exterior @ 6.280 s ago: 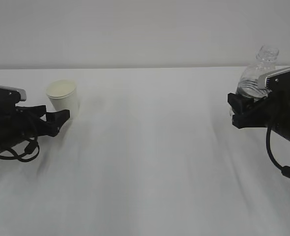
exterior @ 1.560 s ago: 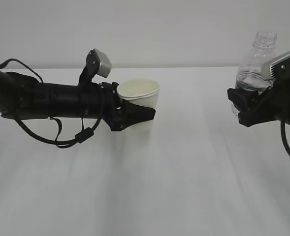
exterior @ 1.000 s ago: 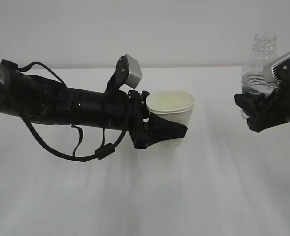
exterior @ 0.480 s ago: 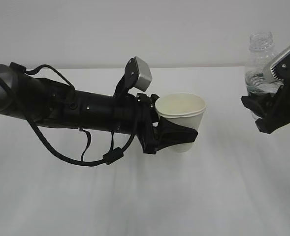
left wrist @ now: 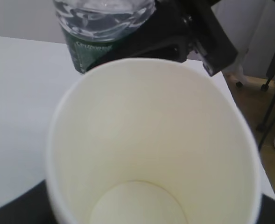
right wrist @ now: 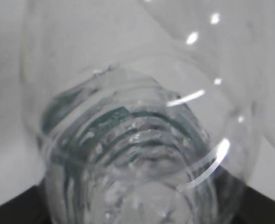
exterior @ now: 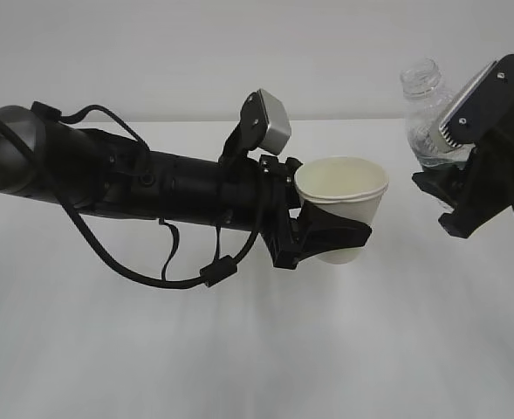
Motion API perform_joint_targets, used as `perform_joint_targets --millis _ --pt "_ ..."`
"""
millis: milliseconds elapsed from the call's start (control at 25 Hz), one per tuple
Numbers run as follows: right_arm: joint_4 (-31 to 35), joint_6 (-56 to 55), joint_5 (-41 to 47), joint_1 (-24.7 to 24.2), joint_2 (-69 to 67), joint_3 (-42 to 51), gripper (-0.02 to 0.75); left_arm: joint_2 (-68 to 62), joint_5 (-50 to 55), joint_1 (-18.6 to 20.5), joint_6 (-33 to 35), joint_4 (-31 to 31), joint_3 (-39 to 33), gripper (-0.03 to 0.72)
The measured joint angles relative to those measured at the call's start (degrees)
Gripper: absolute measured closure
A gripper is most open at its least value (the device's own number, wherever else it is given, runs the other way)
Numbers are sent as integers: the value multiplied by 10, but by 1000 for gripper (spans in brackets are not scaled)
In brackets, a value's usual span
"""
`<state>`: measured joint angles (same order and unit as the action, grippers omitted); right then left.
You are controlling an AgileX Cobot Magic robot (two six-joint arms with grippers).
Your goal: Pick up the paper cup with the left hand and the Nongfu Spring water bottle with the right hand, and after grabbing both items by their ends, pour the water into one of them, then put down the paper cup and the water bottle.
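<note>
Since earlier: the left arm has drawn toward the middle; the paper cup (exterior: 341,208) has travelled from the far left to just left of the Nongfu Spring water bottle (exterior: 424,113), and the bottle now leans its neck leftward toward the cup.
Left hand (exterior: 331,242): jaws partly apart and clamped round the cup's lower body, carrying it upright above the white table (exterior: 257,349).
Right hand (exterior: 453,196): jaws likewise partly spread, gripping the bottle low down, near its base (the fingers themselves are mostly hidden behind the wrist).
Cup: mouth up, inside looks dry and empty in the left wrist view (left wrist: 142,154).
Bottle: uncapped, mouth higher than the cup's rim and still off to its right; green label (left wrist: 88,49) just beyond the cup's far rim.
Water (right wrist: 137,154): sits in the bottle's lower part; none at the neck yet.
Step in hand: lining up the pour, I'd judge.
Doing it well: bring the mouth over the cup's centre before tilting further, tip slowly, and keep the cup level so the thin wall doesn't buckle.
</note>
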<state>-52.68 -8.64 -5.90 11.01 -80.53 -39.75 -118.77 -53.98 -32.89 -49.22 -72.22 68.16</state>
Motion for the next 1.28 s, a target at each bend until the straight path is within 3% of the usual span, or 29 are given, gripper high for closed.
perform_joint_targets --millis 1280 --pt "-220 0 21 0 0 -33 290 1 11 -7 0 -1 17 229"
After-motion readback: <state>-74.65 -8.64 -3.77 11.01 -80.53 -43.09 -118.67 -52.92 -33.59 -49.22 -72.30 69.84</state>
